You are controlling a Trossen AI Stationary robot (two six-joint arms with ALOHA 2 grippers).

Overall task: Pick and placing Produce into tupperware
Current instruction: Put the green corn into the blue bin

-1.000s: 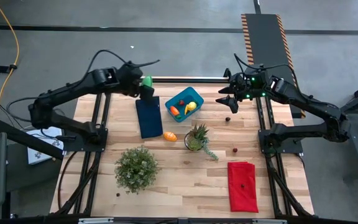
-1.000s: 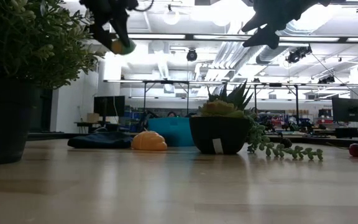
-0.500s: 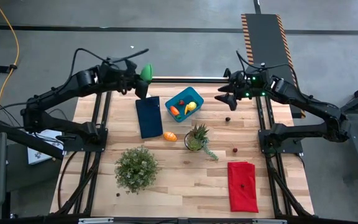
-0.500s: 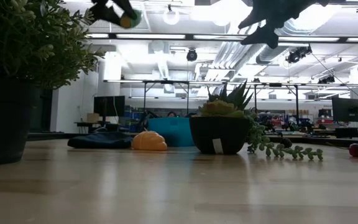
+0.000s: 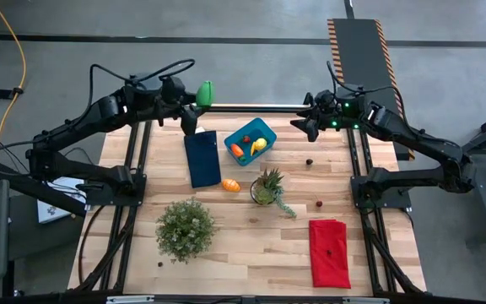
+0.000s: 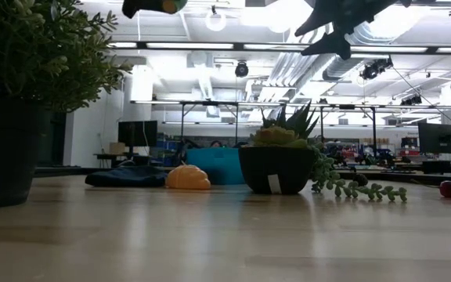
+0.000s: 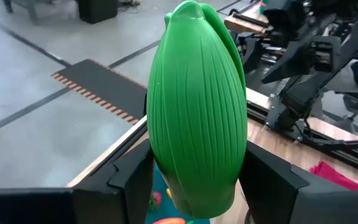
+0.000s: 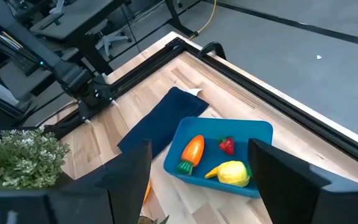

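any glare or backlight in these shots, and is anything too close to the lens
Low view: bright ceiling lights backlight the scene, leaving the bushy plant and both arms as dark silhouettes. Left wrist view: the green produce in the left gripper fills the frame at close range. High view: even light, no glare.

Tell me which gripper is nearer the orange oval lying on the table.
Left. The left gripper, shut on the green oval, is up beyond the dark blue cloth; the right gripper, empty, is farther from the orange oval.

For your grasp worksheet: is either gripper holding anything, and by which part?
The left gripper clamps the green oval across its lower sides. The right gripper is open and empty.
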